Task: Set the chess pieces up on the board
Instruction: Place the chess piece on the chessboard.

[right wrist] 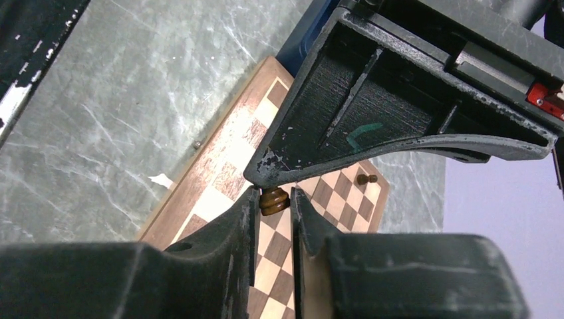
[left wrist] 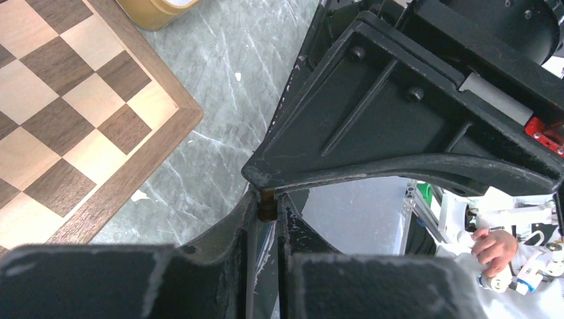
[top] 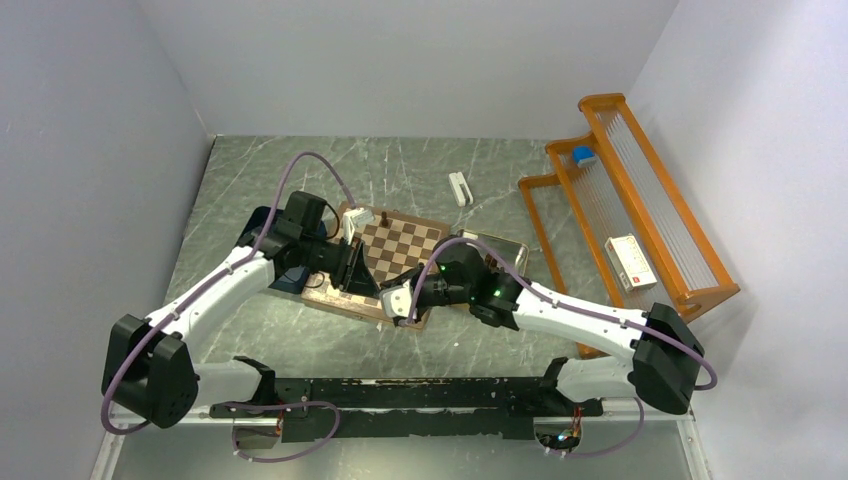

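The board (top: 405, 248) lies mid-table, chequered with a reddish border. My left gripper (top: 356, 270) hangs over its left side and is shut on a tiny brown chess piece (left wrist: 267, 207) at the fingertips. In the left wrist view the gripper (left wrist: 267, 198) shows against the marble beside the board's corner (left wrist: 80, 126). My right gripper (top: 403, 300) is over the board's near edge, shut on a dark brown chess piece (right wrist: 273, 200) above the squares (right wrist: 219, 199). One chess piece (right wrist: 366, 179) stands near the far corner, also seen from above (top: 385, 217).
A yellow-rimmed tray (top: 503, 250) lies right of the board and shows in the left wrist view (left wrist: 156, 10). An orange rack (top: 640, 215) with a white box (top: 630, 262) stands at the right. A small white object (top: 459, 188) lies behind the board.
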Available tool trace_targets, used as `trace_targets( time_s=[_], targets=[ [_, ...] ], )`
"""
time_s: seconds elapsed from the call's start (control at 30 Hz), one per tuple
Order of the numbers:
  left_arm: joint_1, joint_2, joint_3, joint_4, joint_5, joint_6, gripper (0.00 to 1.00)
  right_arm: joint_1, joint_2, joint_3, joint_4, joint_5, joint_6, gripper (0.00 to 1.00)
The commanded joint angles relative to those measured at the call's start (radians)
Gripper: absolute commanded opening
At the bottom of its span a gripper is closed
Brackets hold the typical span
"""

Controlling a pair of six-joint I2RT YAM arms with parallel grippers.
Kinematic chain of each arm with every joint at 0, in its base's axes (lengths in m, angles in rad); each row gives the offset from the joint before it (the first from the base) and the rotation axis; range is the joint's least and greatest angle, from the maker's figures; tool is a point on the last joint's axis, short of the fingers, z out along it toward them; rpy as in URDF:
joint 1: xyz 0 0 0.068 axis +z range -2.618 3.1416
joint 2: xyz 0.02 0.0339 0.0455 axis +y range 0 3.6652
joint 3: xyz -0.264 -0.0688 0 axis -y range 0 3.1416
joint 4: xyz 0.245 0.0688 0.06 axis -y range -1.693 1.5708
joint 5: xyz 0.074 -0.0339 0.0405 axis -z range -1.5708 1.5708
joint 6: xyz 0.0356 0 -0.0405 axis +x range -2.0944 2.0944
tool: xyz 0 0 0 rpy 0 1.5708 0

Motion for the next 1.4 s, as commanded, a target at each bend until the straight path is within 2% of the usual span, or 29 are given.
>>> trace_targets(
  time_s=[0.0,0.07,0.13,0.27,0.47,0.67,0.83,1.1,1.37],
  targets=[
    [0.005,0.000,0.044,0.060,0.029,-0.019,0.06,0.021,-0.003,-0.046,-0.011,0.003,0.022,0.13],
    [0.005,-0.001,0.043,0.069,0.020,-0.024,0.07,0.021,-0.004,-0.060,0.038,0.019,0.058,0.04],
    [0.005,0.001,0.046,0.069,0.003,-0.025,0.10,0.021,-0.004,-0.071,0.081,0.031,0.094,0.00],
    [0.005,0.002,0.059,0.050,-0.043,-0.006,0.15,0.019,-0.002,-0.075,0.145,0.037,0.178,0.00],
    [0.005,-0.026,0.060,0.060,-0.112,-0.010,0.29,0.016,0.030,-0.040,0.162,0.054,0.279,0.00],
    [0.005,-0.044,0.049,0.076,-0.150,-0.019,0.30,0.004,0.035,-0.055,0.241,0.065,0.358,0.00],
    [0.005,-0.066,0.072,0.037,-0.230,-0.004,0.37,-0.012,0.020,-0.075,0.303,0.108,0.417,0.00],
    [0.005,-0.134,0.032,0.156,-0.278,-0.112,0.42,-0.025,0.015,-0.088,0.377,0.134,0.518,0.00],
    [0.005,-0.133,0.023,0.155,-0.304,-0.116,0.48,-0.031,0.013,-0.098,0.437,0.176,0.584,0.00]
  ],
)
